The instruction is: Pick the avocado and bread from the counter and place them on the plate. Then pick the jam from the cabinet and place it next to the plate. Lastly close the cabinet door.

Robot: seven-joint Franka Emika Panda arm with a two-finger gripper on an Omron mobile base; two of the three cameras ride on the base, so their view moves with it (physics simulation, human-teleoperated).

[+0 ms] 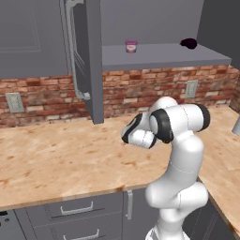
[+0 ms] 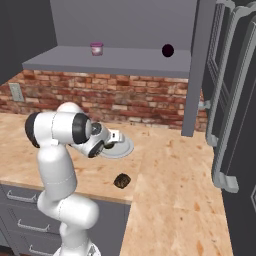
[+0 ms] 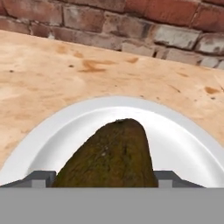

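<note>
The tool (image 3: pixel 105 177) was clenched on the rough, dark olive-green avocado (image 3: pixel 114 151), whose flanks filled the gap between the two small dark fingertips (image 3: pixel 41 177) in the hand view. The avocado sat low over the hollow of the small round pale grey-white plate (image 3: pixel 78 114), with the plate's raised rim curving round behind it. Whether the avocado touched the plate's floor could not be told.

From the right base view the tool (image 2: pixel 114 136) reached out from the white arm over the near edge of the plate (image 2: pixel 125 148). The plate lay on the broad light beige wood-grain desk (image 2: pixel 170 170), not far from the red brick wall (image 2: pixel 130 102). The roundish dark brown mottled bread (image 2: pixel 122 180) lay on the desk nearer the front edge, apart from the plate and close to the desk's corner.

Above, the dark grey upper cabinet (image 1: pixel 154 18) stood open. The tiny pink-purple jam jar (image 1: pixel 131 46) stood upright on the grey shelf (image 1: pixel 159 56) inside. A black-maroon lump (image 1: pixel 189 43) rested well to the jar's right on the same shelf. The tall flat dark grey cabinet door (image 1: pixel 91 61) hung swung outward, with its long silvery bar handle (image 1: pixel 72 51) running down its face.
</note>
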